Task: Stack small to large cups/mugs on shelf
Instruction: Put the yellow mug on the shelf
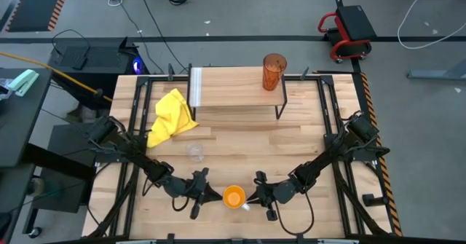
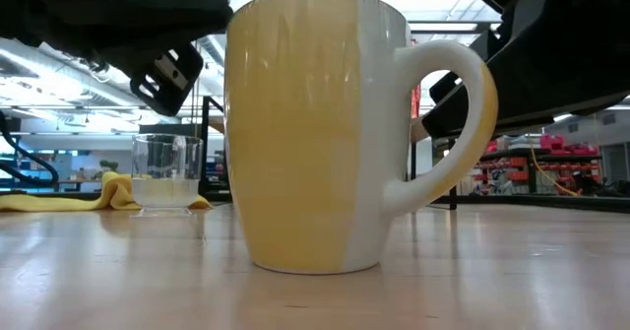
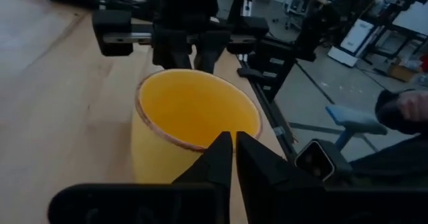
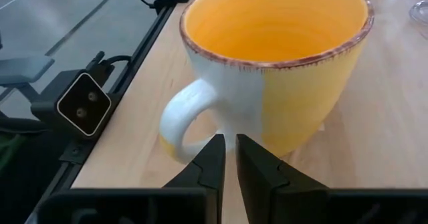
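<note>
The orange mug (image 1: pixel 234 197), white outside on its handle side, stands upright on its base near the table's near edge, handle (image 4: pixel 184 117) pointing right. My left gripper (image 1: pixel 216 197) is shut and level just left of the mug (image 3: pixel 194 110). My right gripper (image 1: pixel 253 198) is shut just right of it, pointing at the handle. Neither plainly touches the mug. The small clear glass cup (image 1: pixel 194 151) stands on the table farther back. The amber tumbler (image 1: pixel 274 71) stands upright on the right end of the shelf (image 1: pixel 233 91).
A crumpled yellow cloth (image 1: pixel 171 119) lies on the table left of the shelf, by its pale strip end. The mug stands close to the table's near edge (image 1: pixel 233 233). Bare wood lies between the mug and the shelf. A person's hand (image 3: pixel 401 110) shows beyond the table.
</note>
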You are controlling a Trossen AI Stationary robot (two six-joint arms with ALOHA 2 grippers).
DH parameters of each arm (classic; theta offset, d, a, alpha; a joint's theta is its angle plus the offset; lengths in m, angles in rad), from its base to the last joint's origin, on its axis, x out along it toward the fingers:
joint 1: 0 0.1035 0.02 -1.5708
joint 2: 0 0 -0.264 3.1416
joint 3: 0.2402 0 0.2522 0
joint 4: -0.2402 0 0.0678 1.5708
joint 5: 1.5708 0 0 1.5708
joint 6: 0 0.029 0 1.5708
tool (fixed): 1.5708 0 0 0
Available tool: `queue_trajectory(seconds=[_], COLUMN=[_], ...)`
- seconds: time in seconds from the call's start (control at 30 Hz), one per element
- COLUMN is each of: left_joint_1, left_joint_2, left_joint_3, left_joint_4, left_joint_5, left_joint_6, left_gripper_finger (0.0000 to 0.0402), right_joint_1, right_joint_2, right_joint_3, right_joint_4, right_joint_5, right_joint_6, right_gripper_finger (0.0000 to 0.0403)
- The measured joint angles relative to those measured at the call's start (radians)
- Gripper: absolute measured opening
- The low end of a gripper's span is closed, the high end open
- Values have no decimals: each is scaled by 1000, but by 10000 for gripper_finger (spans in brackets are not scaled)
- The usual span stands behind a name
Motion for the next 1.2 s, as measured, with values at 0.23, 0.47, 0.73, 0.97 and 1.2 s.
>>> queue_trajectory(seconds=[0.23,0.47,0.73,0.97,1.2], left_joint_1=[4,10,14,-37,-12], left_joint_2=[0,0,14,14,14], left_joint_3=[0,0,0,0,36], left_joint_4=[47,-14,-69,-92,-111], left_joint_5=[-4,-5,-31,-24,-25], left_joint_6=[-34,-36,-118,-121,-117], left_gripper_finger=[31,33,59,108,143], right_joint_1=[0,0,14,7,-21], right_joint_2=[0,0,0,0,0], right_joint_3=[0,0,0,0,0], right_joint_4=[0,0,0,2,3], right_joint_5=[0,0,-1,0,-2], right_joint_6=[-1,-1,19,18,10], right_gripper_finger=[43,43,43,43,43])
